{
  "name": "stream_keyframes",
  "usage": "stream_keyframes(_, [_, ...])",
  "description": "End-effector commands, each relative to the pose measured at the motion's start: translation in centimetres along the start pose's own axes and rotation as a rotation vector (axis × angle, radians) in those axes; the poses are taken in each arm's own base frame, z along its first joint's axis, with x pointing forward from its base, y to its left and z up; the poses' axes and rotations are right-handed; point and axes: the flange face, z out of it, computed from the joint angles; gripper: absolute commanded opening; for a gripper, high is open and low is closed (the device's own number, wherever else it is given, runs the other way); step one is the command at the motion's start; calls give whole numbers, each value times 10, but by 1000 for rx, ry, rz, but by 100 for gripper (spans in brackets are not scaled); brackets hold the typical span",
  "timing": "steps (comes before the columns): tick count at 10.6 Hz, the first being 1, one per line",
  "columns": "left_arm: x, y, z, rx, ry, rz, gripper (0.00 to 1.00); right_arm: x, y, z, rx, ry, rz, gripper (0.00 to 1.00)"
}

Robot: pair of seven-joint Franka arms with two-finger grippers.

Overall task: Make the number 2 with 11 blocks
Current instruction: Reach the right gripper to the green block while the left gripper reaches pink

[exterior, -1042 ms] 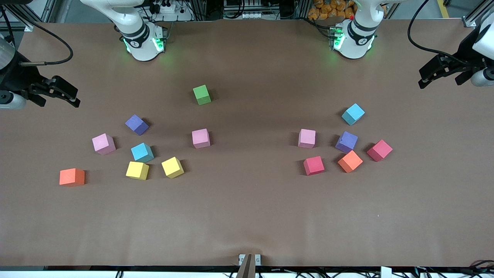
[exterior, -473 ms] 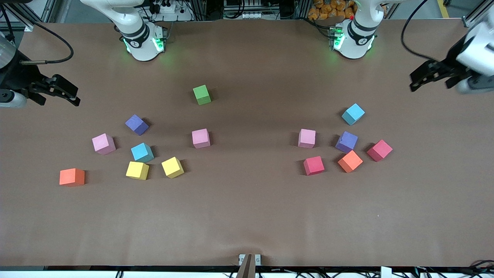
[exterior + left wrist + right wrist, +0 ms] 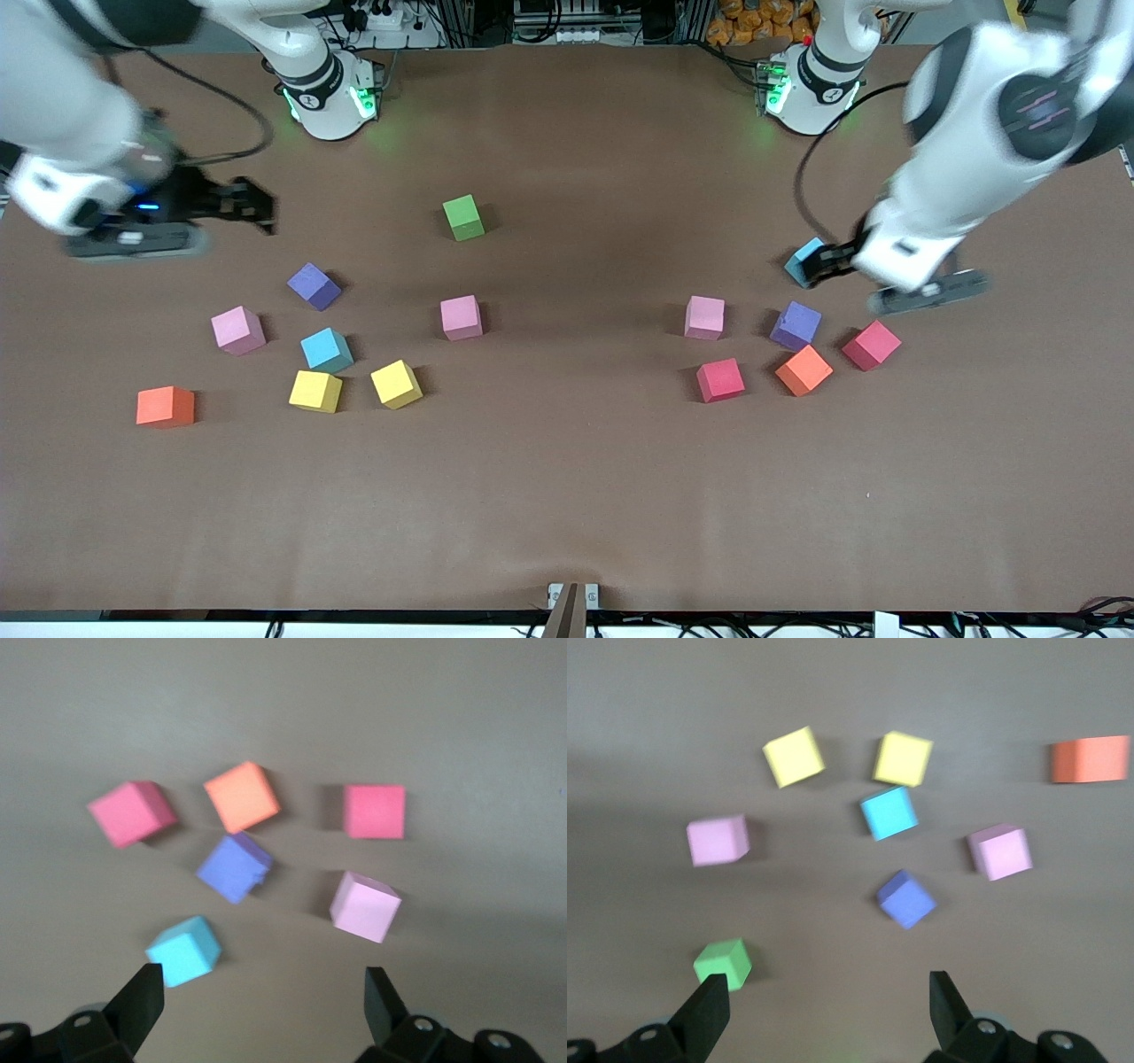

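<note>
The blocks lie loose in two clusters; no number 2 is in view. Toward the left arm's end are a cyan block (image 3: 803, 262), a pink one (image 3: 704, 317), purple (image 3: 795, 325), orange (image 3: 803, 369) and two crimson (image 3: 720, 379). My left gripper (image 3: 833, 262) hangs open over the table beside the cyan block (image 3: 184, 950), empty (image 3: 261, 992). Toward the right arm's end lie green (image 3: 463, 217), purple (image 3: 314, 285), cyan (image 3: 326, 349), yellow (image 3: 396, 384), pink (image 3: 237, 330) and orange (image 3: 165, 406) blocks. My right gripper (image 3: 257, 208) is open and empty (image 3: 827, 1001), over bare table, with the green block (image 3: 723, 962) by one fingertip.
A brown table (image 3: 567, 496) carries everything. A third pink block (image 3: 461, 317) sits between the clusters. A small bracket (image 3: 572, 595) is at the table's edge nearest the front camera. Both arm bases (image 3: 330, 89) stand at the edge farthest from it.
Both arms have swung in from the table's ends toward the clusters. The left gripper now hangs by the cyan block, the right one near the purple block. No block has moved.
</note>
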Motion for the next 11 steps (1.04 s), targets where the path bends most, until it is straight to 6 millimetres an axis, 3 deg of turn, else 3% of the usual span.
stream_keyframes(1, [10,28,52,-12,-30,-14,100,-9,-75,46,-37,-73,-114,100])
stream_keyframes(2, [8,47,75,-15,-33,-10,100,-17,-108,63,-51,-95,-175,100])
stream_keyframes(3, [8,60,91,-23,-23,-2,100,-21,-125,87,-62,-128,-206,100])
stream_keyframes(6, [-1,94,146,-17,-29,55,100,-60,-186,180,-90,-139,-340,100])
stream_keyframes(9, [-15,98,193,0,-48,85,100,-56,-168,236,-88,-173,-341,100])
stream_keyframes(11, [-22,96,216,35,-46,132,100,-70,-164,268,-59,-174,-343,100])
